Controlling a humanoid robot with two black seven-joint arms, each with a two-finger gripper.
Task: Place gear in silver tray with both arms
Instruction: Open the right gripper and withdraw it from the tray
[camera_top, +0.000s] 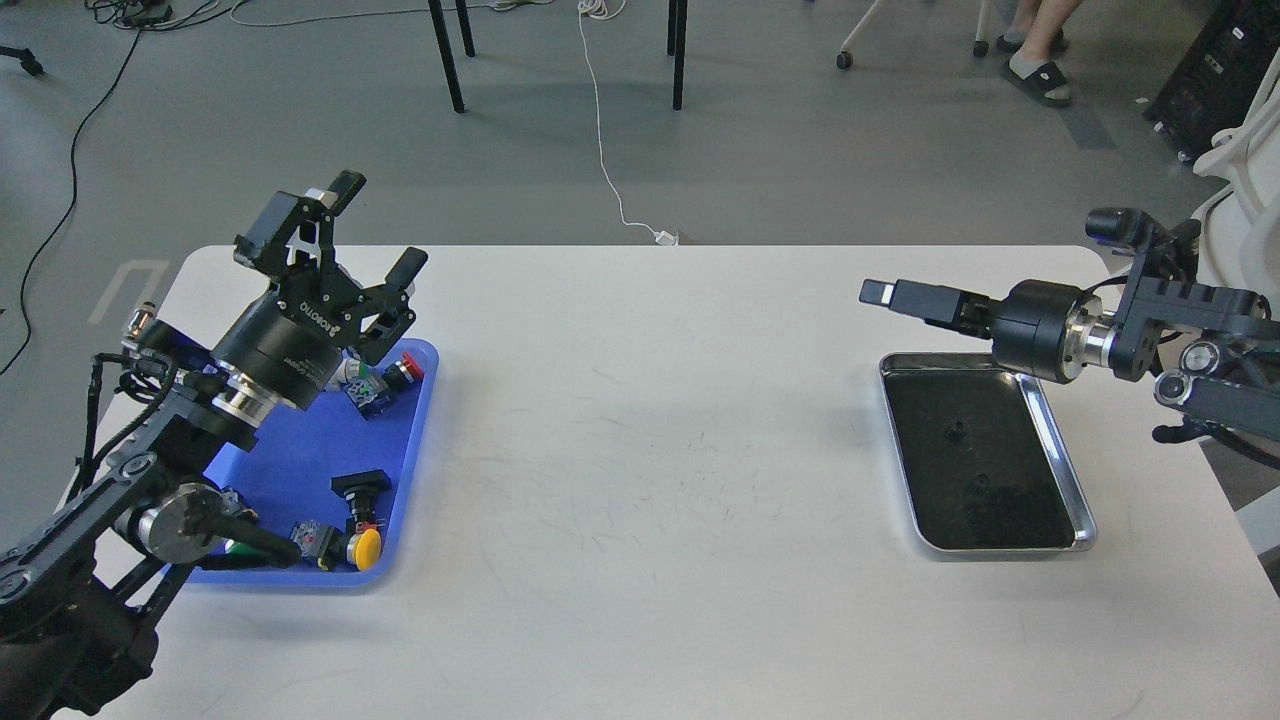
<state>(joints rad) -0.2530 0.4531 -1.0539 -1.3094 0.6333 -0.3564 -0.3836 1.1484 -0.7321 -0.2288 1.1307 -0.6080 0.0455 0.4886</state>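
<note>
The silver tray (1062, 455) lies on the right of the white table, with a dark reflective bottom. A small dark part, perhaps the gear (955, 432), lies on its far half. A second tiny dark speck (983, 480) lies nearer the middle. My right gripper (878, 293) points left, raised above the table just beyond the tray's far left corner. It is seen side-on, so its fingers cannot be told apart. My left gripper (372, 228) is open and empty, held above the far end of the blue tray (300, 450).
The blue plastic tray holds several push buttons and switches, among them a red one (405, 368) and a yellow one (367, 546). Chair legs, cables and a person's feet are on the floor beyond the table's far edge. A white chair stands at the right.
</note>
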